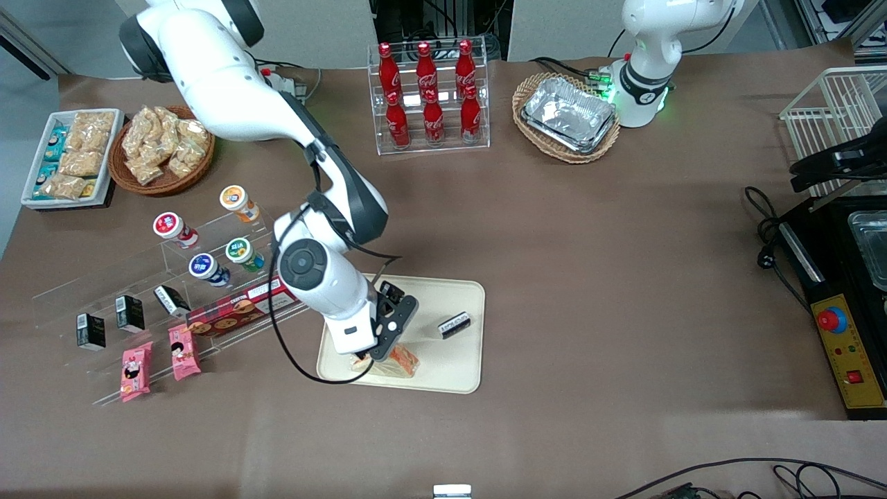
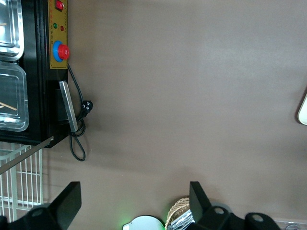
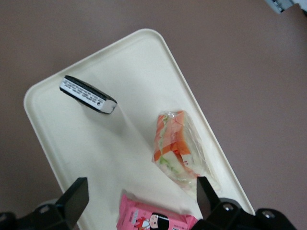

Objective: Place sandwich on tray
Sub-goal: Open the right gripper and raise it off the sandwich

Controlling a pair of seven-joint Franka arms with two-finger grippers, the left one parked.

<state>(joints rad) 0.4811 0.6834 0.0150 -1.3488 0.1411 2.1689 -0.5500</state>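
Note:
The sandwich [image 1: 396, 362], a wrapped wedge of pale bread with an orange-red filling edge, lies on the cream-beige tray [image 1: 457, 374], near the tray's rim closest to the front camera. My right gripper [image 1: 372, 352] hangs just above it. In the right wrist view the gripper [image 3: 140, 196] is open and holds nothing. The sandwich [image 3: 177, 148] lies free on the tray [image 3: 96, 143] beside one fingertip [image 3: 204, 191]. A pink snack packet [image 3: 153, 220] lies on the tray between the fingers. A corner of the tray also shows in the left wrist view [image 2: 303, 108].
A small black carton [image 1: 455, 324] lies on the tray, farther from the front camera than the sandwich. A clear stepped rack [image 1: 159, 291] with cups, cartons and pink packets stands beside the tray. A cola bottle rack [image 1: 429, 97], foil trays [image 1: 568, 114] and a black machine [image 1: 838, 333] stand farther off.

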